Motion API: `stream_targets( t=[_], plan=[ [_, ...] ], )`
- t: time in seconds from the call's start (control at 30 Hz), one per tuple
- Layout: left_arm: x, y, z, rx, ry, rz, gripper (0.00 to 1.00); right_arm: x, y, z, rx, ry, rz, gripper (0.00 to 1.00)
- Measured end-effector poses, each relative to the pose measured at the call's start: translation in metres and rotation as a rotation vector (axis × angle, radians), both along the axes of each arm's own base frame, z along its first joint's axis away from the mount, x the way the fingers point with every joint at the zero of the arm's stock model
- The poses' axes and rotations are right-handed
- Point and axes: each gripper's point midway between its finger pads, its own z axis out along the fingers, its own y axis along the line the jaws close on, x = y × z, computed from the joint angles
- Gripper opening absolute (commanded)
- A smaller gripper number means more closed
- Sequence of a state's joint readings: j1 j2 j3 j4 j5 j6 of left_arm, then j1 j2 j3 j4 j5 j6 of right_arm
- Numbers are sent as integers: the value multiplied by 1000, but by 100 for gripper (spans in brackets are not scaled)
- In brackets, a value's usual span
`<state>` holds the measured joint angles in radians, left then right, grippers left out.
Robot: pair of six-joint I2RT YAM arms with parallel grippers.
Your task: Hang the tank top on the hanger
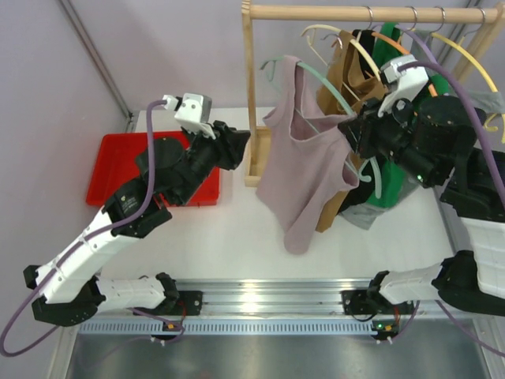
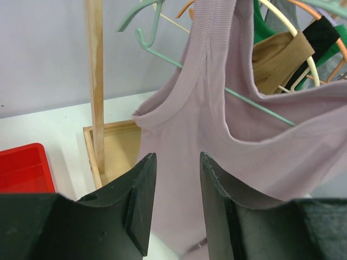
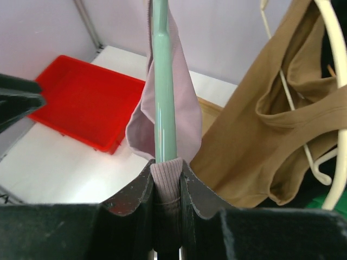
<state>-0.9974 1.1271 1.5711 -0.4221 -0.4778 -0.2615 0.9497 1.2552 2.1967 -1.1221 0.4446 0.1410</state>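
1. The mauve tank top (image 1: 304, 170) is seen hanging in the air above the white table (image 1: 237, 237), just beside the upright post of the wooden rack (image 1: 251, 95).
2. The mint-green hanger (image 1: 325, 85) is threaded through the tank top: one strap is draped over its arm, and its notched arm tip sticks out to the upper left of the fabric.
3. In the right wrist view, the right gripper (image 3: 167, 169) is closed tightly on a fold of the tank top (image 3: 184, 116). The arm of the hanger (image 3: 162, 81) runs down into the same pinch.
4. The left gripper (image 2: 177, 158) is held with its fingers (image 2: 142, 200) a narrow gap apart, and nothing is gripped. The tank top (image 2: 217, 119) is seen beyond the gap, not touched.
5. From above, the left gripper (image 1: 239, 144) is placed by the rack post, left of the garment.
6. A tan-brown tank top (image 3: 260, 124) hangs right behind the mauve one.
7. A red tray (image 1: 118, 162) lies at the table's left side.
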Motion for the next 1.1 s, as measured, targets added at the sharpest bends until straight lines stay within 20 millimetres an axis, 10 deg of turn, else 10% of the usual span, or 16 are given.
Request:
stream_targets(
  t=[0.43,1.1],
  plan=[
    [-12,19,15,-38,-19,1,43,82,-5,-20,-24,89,-113,0],
    [-25,39,19,-43,-22,2,44,139,20,3,95,14,-90,0]
  ],
)
